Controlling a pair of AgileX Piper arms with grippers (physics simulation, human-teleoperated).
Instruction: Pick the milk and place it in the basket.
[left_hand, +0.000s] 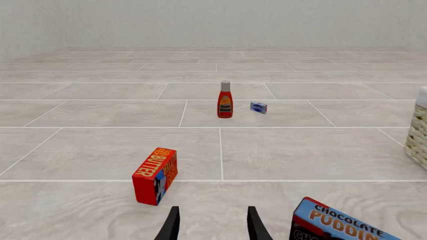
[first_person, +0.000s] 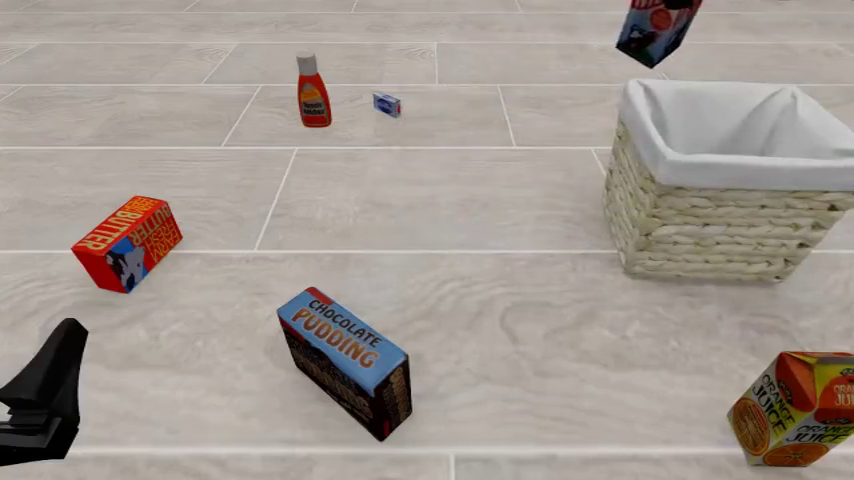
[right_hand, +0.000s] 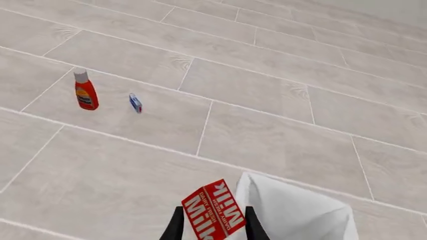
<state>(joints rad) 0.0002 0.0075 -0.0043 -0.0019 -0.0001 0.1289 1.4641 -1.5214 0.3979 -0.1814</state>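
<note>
Red with white lettering, the milk sits clamped between the two dark fingers of your right end effector, tilted so its gabled end points toward the wrist. In the front view the milk hangs high at the far right, above and just beyond the far rim of the basket, not yet inside it; the end effector itself is cut off at the top of that view. From the right wrist you can see the white cloth liner of the basket just beside the carton, on its right.

Your left end effector is held narrowly parted with nothing between its fingers, low at the near left of the surface. In the front view only a black part of it shows at the left edge.

On the pale, tile-patterned surface, the butter box lies tilted at the left. The chocolate pudding box stands on its edge near the middle, closer to you. An orange juice carton sits at the near right corner, leaning. Far off at the left centre stand a red bottle with a white cap and, just to its right, a small blue and white packet, the two apart.
</note>
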